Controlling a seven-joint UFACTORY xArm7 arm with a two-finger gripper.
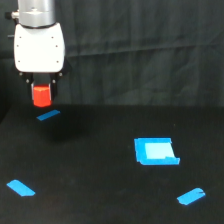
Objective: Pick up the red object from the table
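with the gripper clamped on the red object at far left, clear above the table and a blue tape strip, lift straight, keeping your squeeze steady.

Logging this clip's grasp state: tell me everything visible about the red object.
The red object is a small, stubby, bright red-orange block, matte and plastic-looking, with a slightly lighter top band. It hangs upright under the white gripper, at the upper part of the exterior view's left. Its top is tucked between the dark fingers, which seem shut on it. It looks lifted clear of the black table, just above a blue tape strip. Its exact shape is too blurred to tell.
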